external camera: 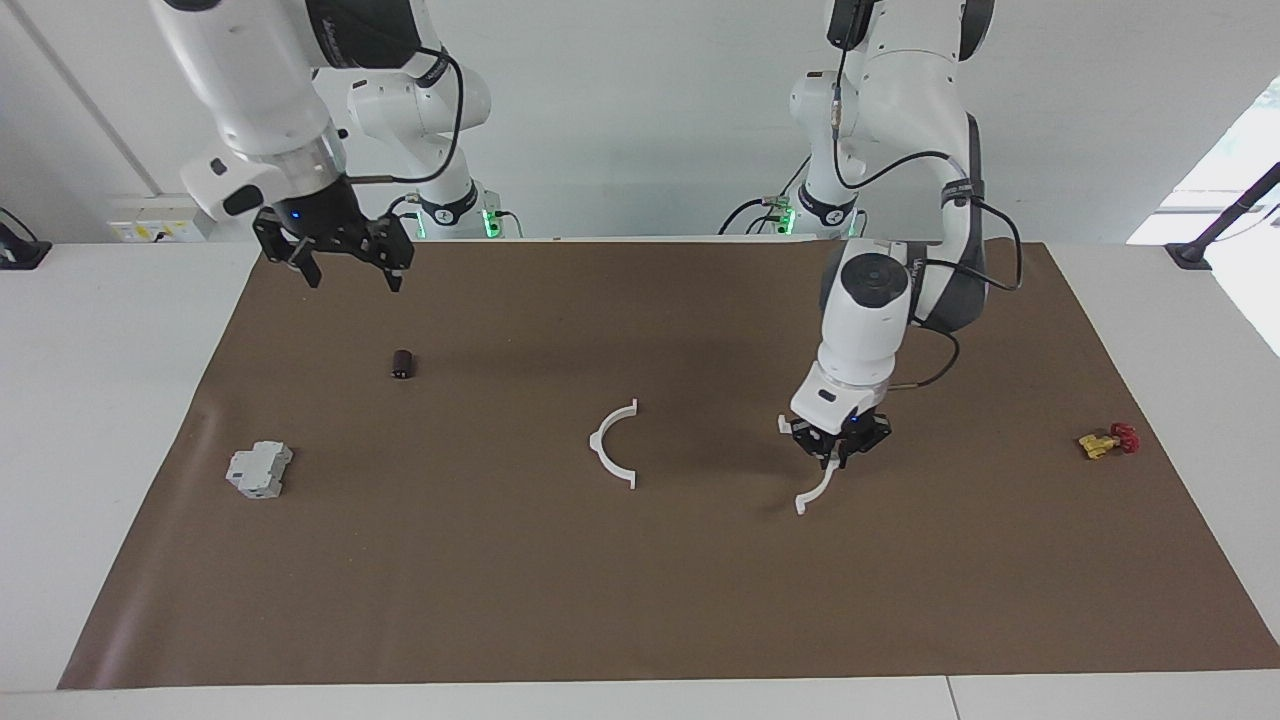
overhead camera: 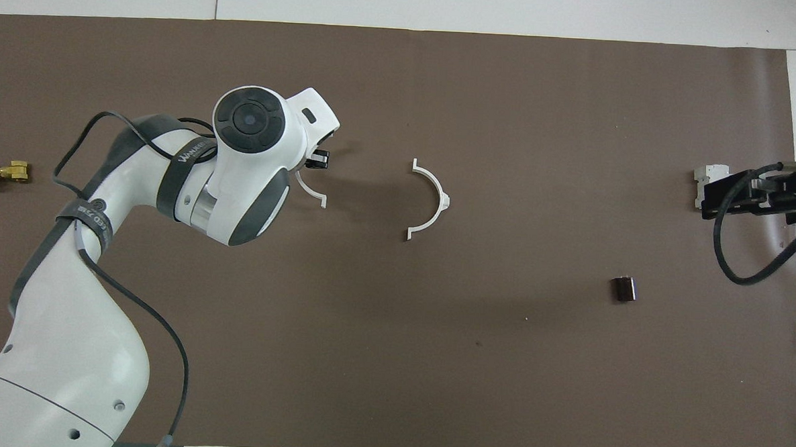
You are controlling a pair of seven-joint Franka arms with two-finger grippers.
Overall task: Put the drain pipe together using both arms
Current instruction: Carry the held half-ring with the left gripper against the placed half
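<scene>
Lying flat mid-mat, one arc [external camera: 612, 445], beside left gripper [external camera: 838, 455] clenched on other arc [external camera: 815, 490]; right gripper [external camera: 345, 268] released, raised.

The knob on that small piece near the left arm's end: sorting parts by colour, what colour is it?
Red knob on a yellow body, clearest in the facing view.
</scene>
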